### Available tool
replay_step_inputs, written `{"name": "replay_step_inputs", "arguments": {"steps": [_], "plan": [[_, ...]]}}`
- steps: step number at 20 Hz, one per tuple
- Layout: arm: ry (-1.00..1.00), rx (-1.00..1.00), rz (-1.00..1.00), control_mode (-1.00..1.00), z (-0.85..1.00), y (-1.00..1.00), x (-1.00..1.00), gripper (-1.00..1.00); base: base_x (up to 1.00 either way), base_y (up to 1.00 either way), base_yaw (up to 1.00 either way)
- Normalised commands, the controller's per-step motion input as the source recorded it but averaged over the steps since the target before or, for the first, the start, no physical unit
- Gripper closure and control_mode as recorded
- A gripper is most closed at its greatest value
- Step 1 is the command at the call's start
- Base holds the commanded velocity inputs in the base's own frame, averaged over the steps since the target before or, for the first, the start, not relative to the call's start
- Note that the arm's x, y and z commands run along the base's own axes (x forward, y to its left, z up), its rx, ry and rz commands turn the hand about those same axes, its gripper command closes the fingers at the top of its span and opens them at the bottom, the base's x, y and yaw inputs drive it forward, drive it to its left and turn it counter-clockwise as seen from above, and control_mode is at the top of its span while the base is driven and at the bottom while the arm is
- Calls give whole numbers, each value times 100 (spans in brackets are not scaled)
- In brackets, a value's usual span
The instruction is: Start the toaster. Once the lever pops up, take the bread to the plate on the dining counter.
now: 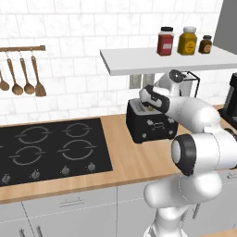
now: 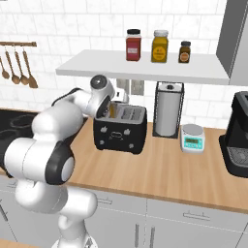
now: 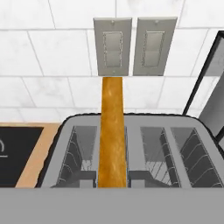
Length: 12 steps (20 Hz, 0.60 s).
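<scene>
The gripper [image 2: 110,110] sits over the toaster's [image 2: 120,130] left slots, jaws drawn in tight on the bread [image 3: 113,131], which stands on edge and rises well above the slot. In the hand view the crust runs straight up the middle between the 2 slot walls, so the hold looks centred.

The step in hand seems to be the lift-out. Pull straight up along the slot, keeping the slice parallel to the wire guides, so the crust does not catch on them. Clear the toaster rim fully before swinging away; the shelf [image 2: 145,68] hangs close above, and the paper towel holder [image 2: 167,110] stands just beside on the right. The wall sockets [image 3: 133,46] lie behind. The plate is elsewhere, so a drive follows.
</scene>
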Motion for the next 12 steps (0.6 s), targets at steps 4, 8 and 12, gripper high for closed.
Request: {"name": "replay_step_inputs", "arguments": {"steps": [4,8,12], "plan": [[-1,0,6,-100,57,-6,-45,100,0,0,0],[-6,1,32,-100,50,-12,-79,100,0,0,0],[-7,-1,49,-100,44,-11,-88,100,0,0,0]]}}
